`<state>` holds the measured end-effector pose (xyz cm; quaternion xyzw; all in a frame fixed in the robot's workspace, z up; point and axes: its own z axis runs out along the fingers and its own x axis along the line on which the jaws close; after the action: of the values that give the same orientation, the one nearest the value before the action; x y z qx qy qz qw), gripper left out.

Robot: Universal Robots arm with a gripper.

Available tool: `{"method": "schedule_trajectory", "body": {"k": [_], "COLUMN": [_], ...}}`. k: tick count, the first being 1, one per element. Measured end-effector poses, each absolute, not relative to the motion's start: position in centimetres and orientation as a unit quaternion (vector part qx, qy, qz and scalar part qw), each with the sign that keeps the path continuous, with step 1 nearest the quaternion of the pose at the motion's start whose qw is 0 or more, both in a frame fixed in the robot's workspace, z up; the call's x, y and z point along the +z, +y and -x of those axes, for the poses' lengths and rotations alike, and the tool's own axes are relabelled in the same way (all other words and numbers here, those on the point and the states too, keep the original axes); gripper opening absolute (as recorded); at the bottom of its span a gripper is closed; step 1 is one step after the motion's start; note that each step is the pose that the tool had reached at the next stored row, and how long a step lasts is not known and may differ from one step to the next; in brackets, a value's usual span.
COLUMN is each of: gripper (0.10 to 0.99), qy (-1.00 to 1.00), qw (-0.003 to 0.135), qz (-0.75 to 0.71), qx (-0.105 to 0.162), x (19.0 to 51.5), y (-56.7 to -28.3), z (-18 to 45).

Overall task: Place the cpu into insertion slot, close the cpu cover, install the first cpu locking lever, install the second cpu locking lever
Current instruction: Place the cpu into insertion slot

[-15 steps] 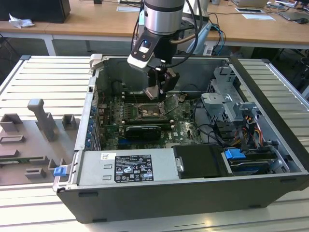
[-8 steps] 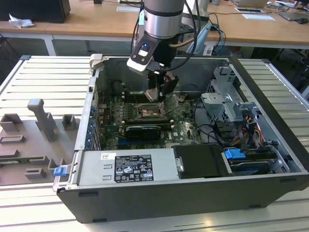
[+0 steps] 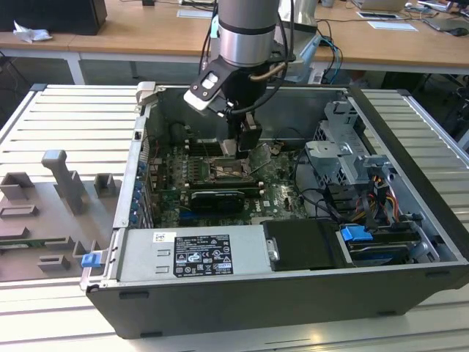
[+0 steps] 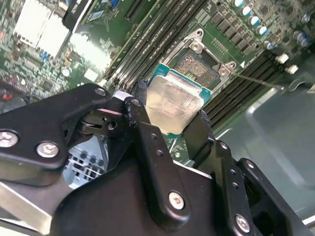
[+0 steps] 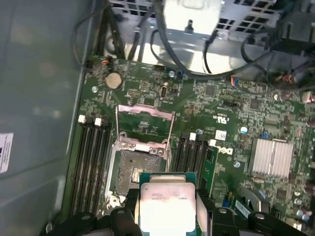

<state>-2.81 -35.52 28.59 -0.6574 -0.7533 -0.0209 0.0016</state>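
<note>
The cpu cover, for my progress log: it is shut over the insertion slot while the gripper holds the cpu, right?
No. The cpu cover is swung open, leaving the insertion slot bare, as the first wrist view shows. The gripper does hold the cpu.

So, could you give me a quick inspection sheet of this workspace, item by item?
Surface: slatted grey table carrying an open computer case.
Job's things: cpu held over the board near the insertion slot, not seated; slot empty; cpu cover swung open.
Clutter: grey fixture blocks on the table at the exterior view's left.
Grippers: gripper shut on the cpu.
Cables: coloured wires inside the case.
Surroundings: wooden desks behind.
</note>
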Motion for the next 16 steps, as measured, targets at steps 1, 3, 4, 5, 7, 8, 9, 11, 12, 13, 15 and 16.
{"method": "schedule_trajectory", "body": {"k": [1, 3, 4, 5, 7, 8, 9, 11, 12, 13, 15, 16], "gripper": [0.541, 0.541, 0.541, 0.541, 0.541, 0.541, 0.541, 0.541, 0.541, 0.541, 0.541, 0.541], "qy": [-0.748, -0.734, -0.734, -0.733, -0.733, -0.733, -0.733, -0.733, -0.733, -0.733, -0.732, -0.727], "qw": [0.001, 0.001, 0.001, 0.001, 0.001, 0.001, 0.001, 0.001, 0.001, 0.001, 0.001, 0.001], "qz": [0.663, 0.679, 0.679, 0.679, 0.679, 0.679, 0.679, 0.679, 0.679, 0.679, 0.682, 0.686], "qx": [-0.021, -0.021, -0.021, -0.021, -0.021, -0.021, -0.02, -0.02, -0.02, -0.021, -0.02, -0.02], "x": [28.5, 28.3, 28.2, 28.1, 28.0, 27.9, 27.8, 27.7, 27.7, 27.6, 27.2, 27.0], "y": [-35.5, -35.5, -35.5, -35.5, -35.5, -35.5, -35.5, -35.5, -35.5, -35.5, -35.5, -35.5], "z": [2.8, 2.8, 2.8, 2.8, 2.8, 2.8, 2.8, 2.8, 2.8, 2.8, 2.8, 2.8]}}
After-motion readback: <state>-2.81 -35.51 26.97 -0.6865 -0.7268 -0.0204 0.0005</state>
